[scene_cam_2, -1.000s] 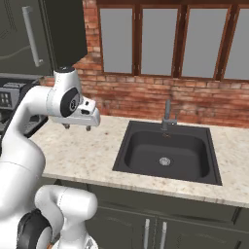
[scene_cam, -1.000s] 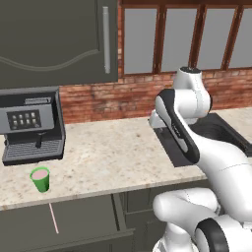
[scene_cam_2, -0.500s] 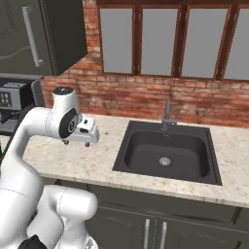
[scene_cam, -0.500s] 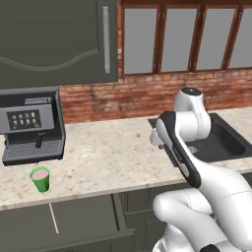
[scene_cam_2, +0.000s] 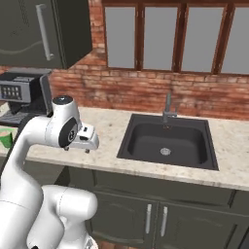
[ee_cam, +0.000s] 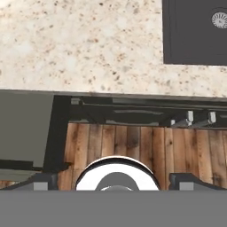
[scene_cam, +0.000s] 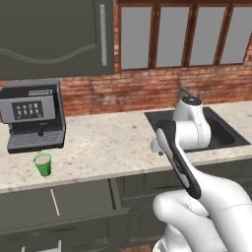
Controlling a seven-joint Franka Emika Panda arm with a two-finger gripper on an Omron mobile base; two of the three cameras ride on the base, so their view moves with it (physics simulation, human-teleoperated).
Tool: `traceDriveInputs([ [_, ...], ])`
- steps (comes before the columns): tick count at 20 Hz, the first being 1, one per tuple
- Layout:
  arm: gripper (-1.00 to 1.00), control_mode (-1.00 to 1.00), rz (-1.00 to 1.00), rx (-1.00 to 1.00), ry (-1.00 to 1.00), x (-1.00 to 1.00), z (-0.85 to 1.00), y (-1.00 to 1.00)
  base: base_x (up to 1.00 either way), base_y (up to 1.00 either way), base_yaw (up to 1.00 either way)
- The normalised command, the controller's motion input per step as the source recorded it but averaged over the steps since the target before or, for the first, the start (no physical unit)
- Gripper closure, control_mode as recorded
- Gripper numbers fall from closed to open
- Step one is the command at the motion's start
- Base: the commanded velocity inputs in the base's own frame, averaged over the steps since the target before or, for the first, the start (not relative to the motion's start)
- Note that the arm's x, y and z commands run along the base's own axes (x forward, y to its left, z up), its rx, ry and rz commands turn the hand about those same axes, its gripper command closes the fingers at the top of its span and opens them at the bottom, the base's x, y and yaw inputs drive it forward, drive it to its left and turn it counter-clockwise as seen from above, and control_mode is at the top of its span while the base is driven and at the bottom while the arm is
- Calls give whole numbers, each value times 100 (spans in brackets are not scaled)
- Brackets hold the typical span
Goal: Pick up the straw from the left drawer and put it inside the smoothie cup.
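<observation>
Over that last second the white arm had swung lower and toward the near edge of the speckled beige stone counter (scene_cam: 118, 142), so the two-finger gripper (scene_cam_2: 78, 148) hung just over the counter's front lip instead of up by the brick wall. Its jaws were apart, with its fingers spread wide in the hand view.

Looked to me like it was lining up for the wide dark grey-green left drawer (scene_cam: 74, 202), which stood pulled out below the counter, well to the left of the hand. That's probably why the wrist pointed down past the counter edge toward the wooden floor.

The thin pale pink straw (scene_cam: 54, 202) lay flat on the drawer bottom, slightly angled, nothing touching it. It's a skinny little stick, so I'd guess a fiddly pinch. The small bright green smoothie cup (scene_cam: 43, 165) with pink on top sat upright near the counter's front edge, just in front of the black coffee machine (scene_cam: 33, 115). The dark sink basin (scene_cam_2: 165, 141) was off to the right.
</observation>
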Motion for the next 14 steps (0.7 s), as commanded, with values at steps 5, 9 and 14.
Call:
traceDriveInputs([
  [5, -100, 100, 0, 0, 0, 0, 0, 0, -70, 0, 0],
  [9, -100, 100, 0, 0, 0, 0, 0, 0, -55, 4, 0],
  [14, -100, 100, 0, 0, 0, 0, 0, 0, -34, 41, 0],
])
